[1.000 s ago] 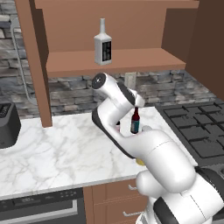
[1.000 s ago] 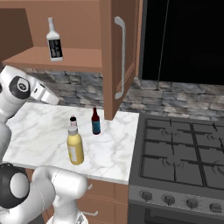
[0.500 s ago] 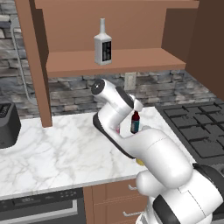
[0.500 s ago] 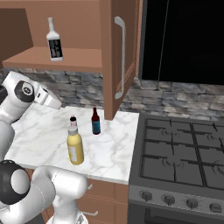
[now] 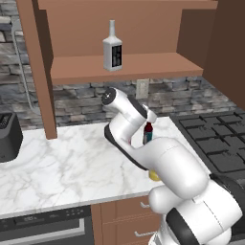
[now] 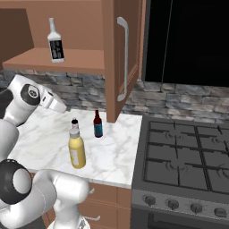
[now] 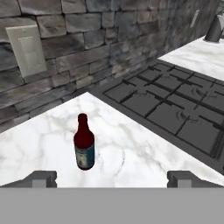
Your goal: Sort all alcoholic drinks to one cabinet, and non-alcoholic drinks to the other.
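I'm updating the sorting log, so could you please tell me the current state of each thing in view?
Whitish bottle: upright on the cabinet shelf.
Dark-brown bottle: upright on the counter, capped.
Yellow juice bottle: upright on the counter, capped.
Cabinet door: open.
Gripper: fingers open, empty.

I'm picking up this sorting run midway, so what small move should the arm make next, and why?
Probably ease the open gripper forward and down toward the dark-brown bottle, centring it between the fingertips. The whitish bottle already stands on the cabinet shelf, while this other alcoholic drink stands upright on the counter, ahead of the hand and left of centre.
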{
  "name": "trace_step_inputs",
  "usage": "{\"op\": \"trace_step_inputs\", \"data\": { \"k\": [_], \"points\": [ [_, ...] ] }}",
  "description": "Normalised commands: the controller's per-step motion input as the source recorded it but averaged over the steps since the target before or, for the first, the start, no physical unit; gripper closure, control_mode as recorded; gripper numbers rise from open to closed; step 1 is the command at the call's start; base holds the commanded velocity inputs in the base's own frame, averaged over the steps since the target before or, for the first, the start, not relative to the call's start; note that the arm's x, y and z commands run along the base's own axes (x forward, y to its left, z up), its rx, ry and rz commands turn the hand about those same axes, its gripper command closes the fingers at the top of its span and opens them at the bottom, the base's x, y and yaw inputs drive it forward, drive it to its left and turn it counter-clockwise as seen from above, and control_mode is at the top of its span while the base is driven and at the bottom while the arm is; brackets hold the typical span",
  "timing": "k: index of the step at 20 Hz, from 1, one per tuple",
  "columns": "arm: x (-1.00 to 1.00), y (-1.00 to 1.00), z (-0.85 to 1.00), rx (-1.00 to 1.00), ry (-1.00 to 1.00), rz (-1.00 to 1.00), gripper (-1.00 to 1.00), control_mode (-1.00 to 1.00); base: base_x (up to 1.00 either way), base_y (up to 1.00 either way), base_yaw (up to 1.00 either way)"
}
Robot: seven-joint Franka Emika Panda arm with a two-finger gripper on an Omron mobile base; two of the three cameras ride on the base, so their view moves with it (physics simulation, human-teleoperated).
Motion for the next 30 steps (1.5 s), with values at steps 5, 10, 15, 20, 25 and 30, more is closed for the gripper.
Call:
{"op": "trace_step_inputs", "data": {
  "k": [5, 10, 15, 20, 25, 30],
  "points": [
    [0.17, -0.04, -0.21, 0.00, -0.01, -0.02, -1.00, -1.00, 0.00, 0.00, 0.00],
    [0.19, -0.07, -0.21, 0.00, -0.04, -0.02, -1.00, -1.00, 0.00, 0.00, 0.00],
    [0.09, -0.09, -0.21, 0.00, -0.05, -0.02, -1.00, -1.00, 0.00, 0.00, 0.00],
    [0.01, -0.14, -0.14, 0.00, -0.01, -0.04, -1.00, -1.00, 0.00, 0.00, 0.00],
    [0.02, -0.16, -0.06, 0.00, 0.00, -0.04, -1.00, -1.00, 0.00, 0.00, 0.00],
    [0.03, -0.05, -0.01, 0.00, 0.00, -0.04, -1.00, -1.00, 0.00, 0.00, 0.00]
  ]
}}
